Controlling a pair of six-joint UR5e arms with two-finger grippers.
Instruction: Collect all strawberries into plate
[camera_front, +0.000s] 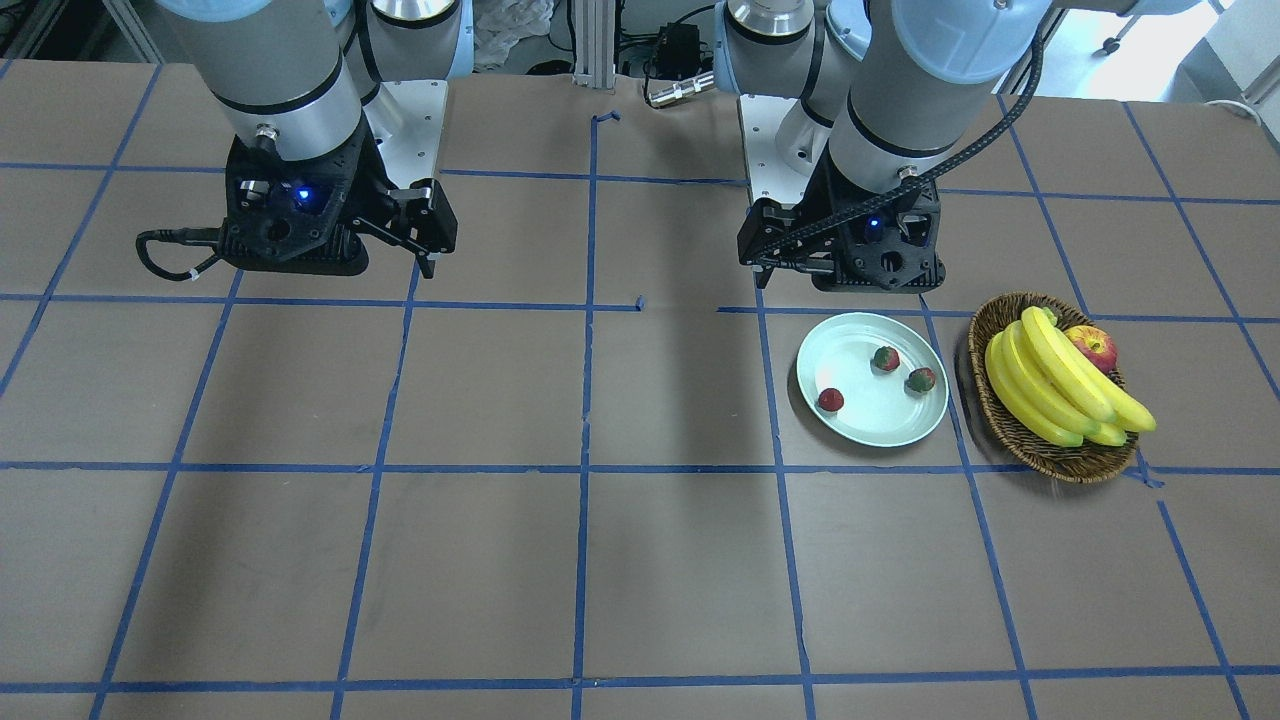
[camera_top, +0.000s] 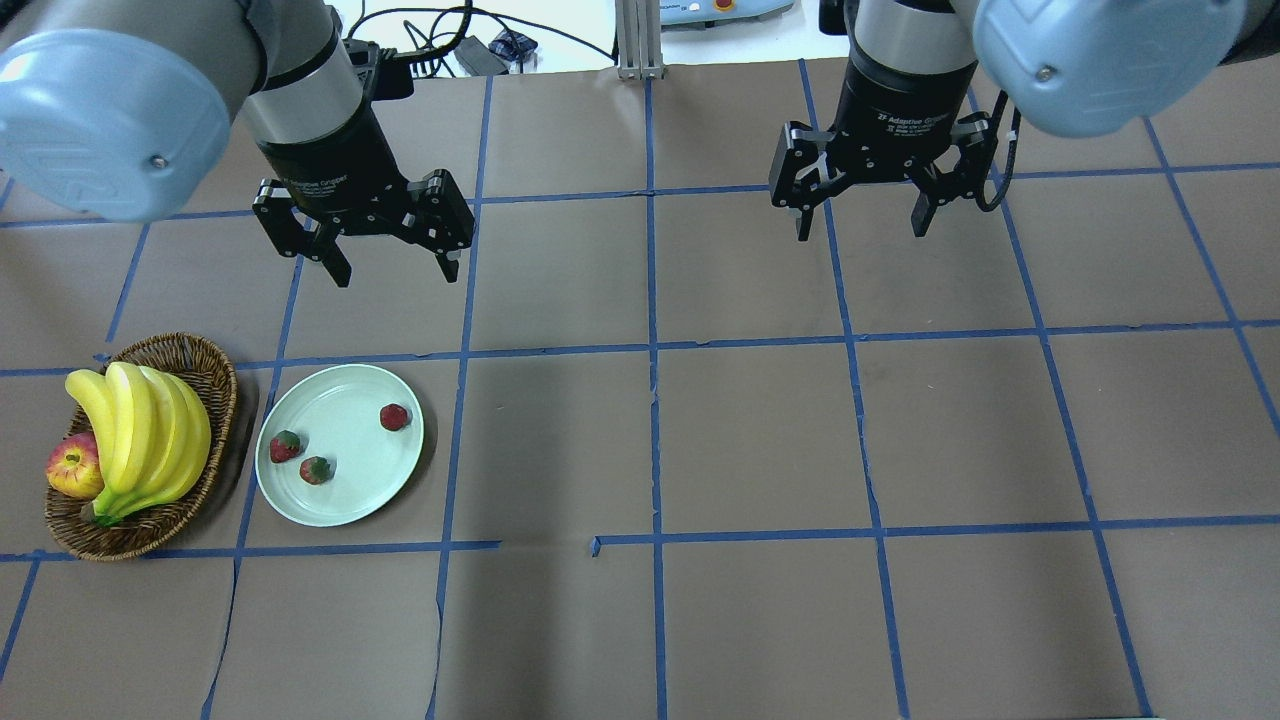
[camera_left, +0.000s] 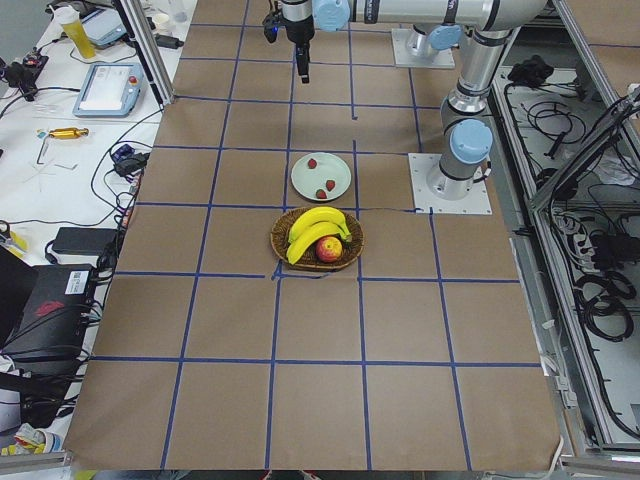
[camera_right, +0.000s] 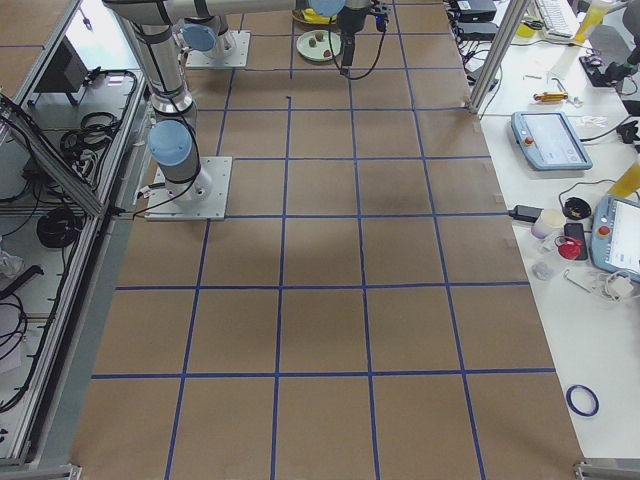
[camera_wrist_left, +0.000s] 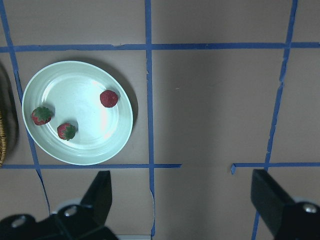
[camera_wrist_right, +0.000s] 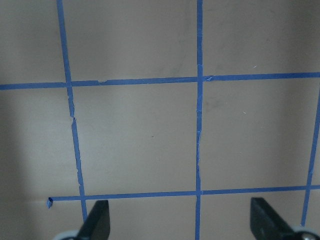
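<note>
I have three small red strawberries with green leafy tops, all lying on the one round, pale mint-green glossy plate (camera_top: 345, 432) at the lower left of the overhead view. One strawberry (camera_top: 394, 417) sits alone near the plate's right rim and shows only red. The other two, one (camera_top: 285, 446) and the other (camera_top: 317, 469), lie close together but apart at the plate's left side. In the left wrist view their green caps turn toward the frame's right. They are too small for me to judge their long axes.

The left gripper (camera_top: 396, 275) hangs in the upper left of the overhead view with its fingers spread wide, holding nothing. The right gripper (camera_top: 860, 230), in the upper right, is likewise spread and empty. Its collar reads "2F Adaptive Gripper"; the finer print below I cannot read.

Just left of the plate, not touching it, stands one brown woven wicker basket (camera_top: 215, 365). It holds one bunch of yellow bananas (camera_top: 150, 430), too overlapped for a sure count, and one red apple (camera_top: 72, 468). Everything rests on the brown table (camera_top: 760, 430) gridded with blue tape.
</note>
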